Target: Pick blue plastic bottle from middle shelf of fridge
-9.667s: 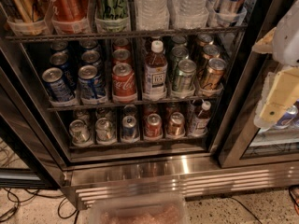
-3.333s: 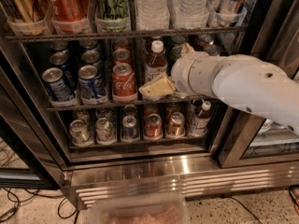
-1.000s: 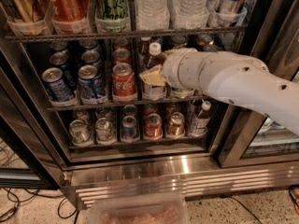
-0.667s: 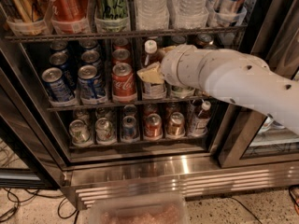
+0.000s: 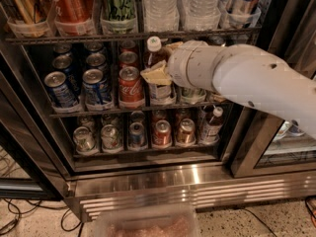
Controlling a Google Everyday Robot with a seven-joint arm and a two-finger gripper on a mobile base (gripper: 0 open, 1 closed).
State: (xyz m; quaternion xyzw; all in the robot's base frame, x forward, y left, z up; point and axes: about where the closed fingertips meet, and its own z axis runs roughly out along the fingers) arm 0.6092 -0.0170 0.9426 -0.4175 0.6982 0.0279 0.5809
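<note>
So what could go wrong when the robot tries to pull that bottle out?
The gripper is at the front of the clear plastic bottle with the white cap, on the middle wire shelf.
1. The red cola can stands right beside the bottle, so a sideways pull might knock it over.
2. The bottle's cap sits close under the upper rack, so lifting could bump it.

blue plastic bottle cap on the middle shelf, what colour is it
White cap, camera view; the gripper sits against the blue plastic bottle just below it.
</note>
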